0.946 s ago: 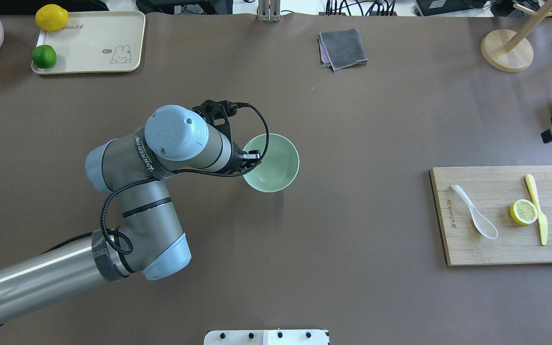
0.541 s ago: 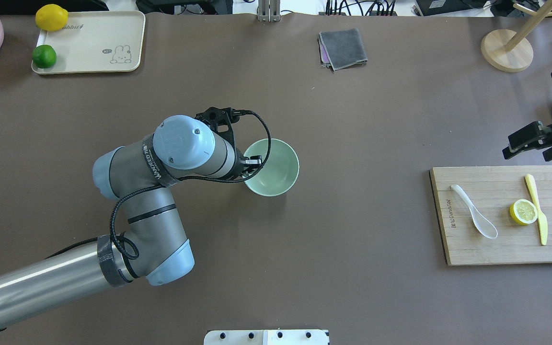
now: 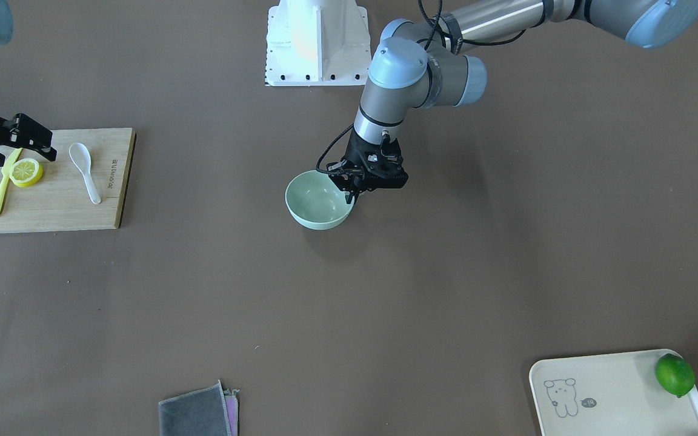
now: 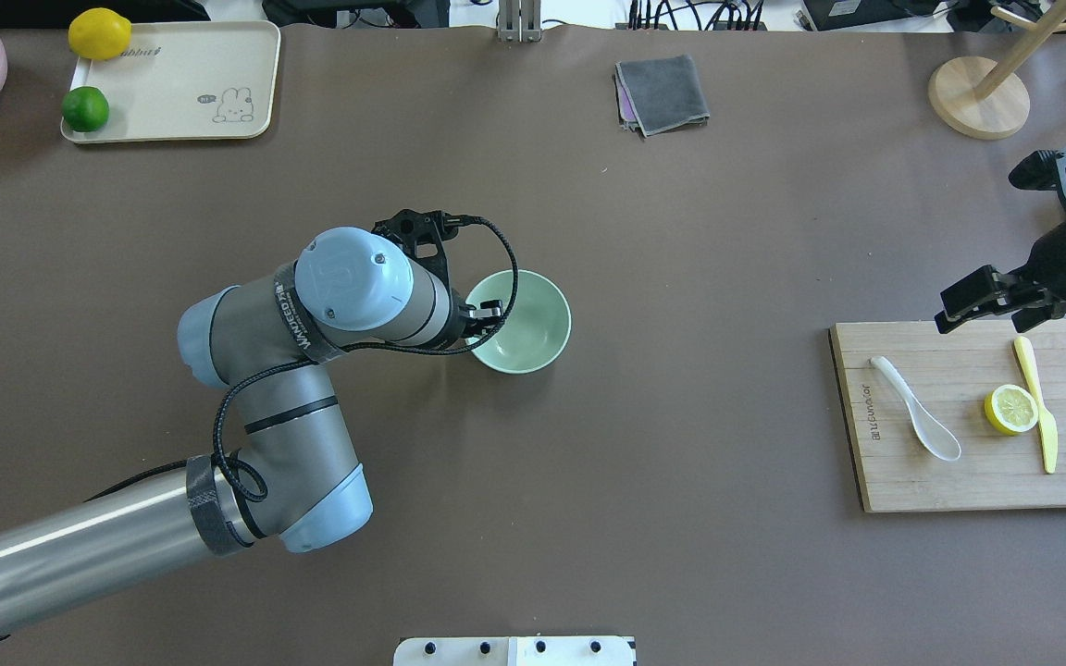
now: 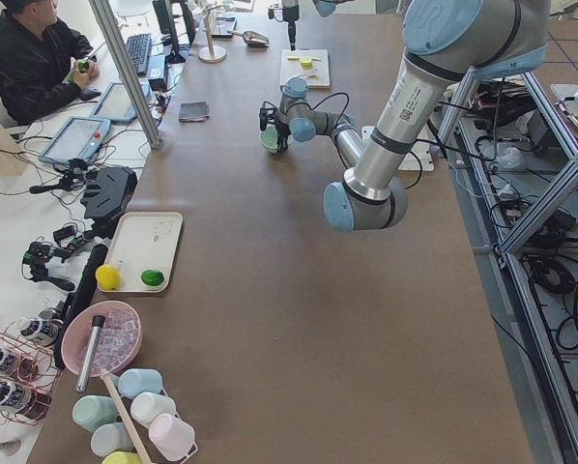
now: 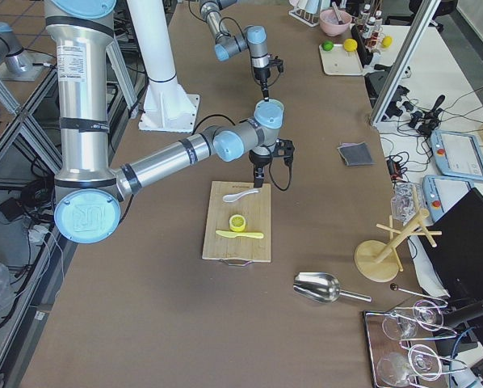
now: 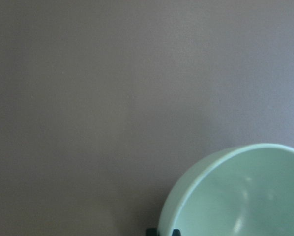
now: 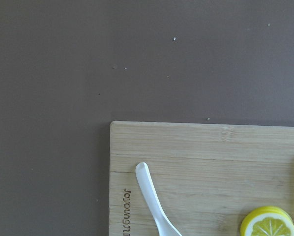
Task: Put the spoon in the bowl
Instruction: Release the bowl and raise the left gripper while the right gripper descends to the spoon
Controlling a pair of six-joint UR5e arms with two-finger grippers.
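The white spoon (image 4: pixel 917 412) lies on a wooden cutting board (image 4: pixel 959 481) at the table's right side, scoop toward the robot. It also shows in the front view (image 3: pixel 85 169) and the right wrist view (image 8: pixel 154 206). The mint-green bowl (image 4: pixel 533 319) sits near the table's middle and is empty. My left gripper (image 3: pixel 355 195) is opening at the bowl's (image 3: pixel 315 203) rim on its left side. In the left wrist view the bowl (image 7: pixel 245 196) fills the lower right. My right gripper (image 4: pixel 985 316) is open and empty above the board's far edge, beyond the spoon.
A lemon slice (image 4: pixel 1011 409) and a yellow knife (image 4: pixel 1037 398) lie on the board right of the spoon. A cream tray (image 4: pixel 172 83) with a lemon and a lime is far left. A grey cloth (image 4: pixel 663 92) and a wooden stand (image 4: pixel 977 97) are at the back.
My right gripper has come in from the right edge to the board's far edge. My left arm has shifted slightly, and the bowl has moved a little with it.
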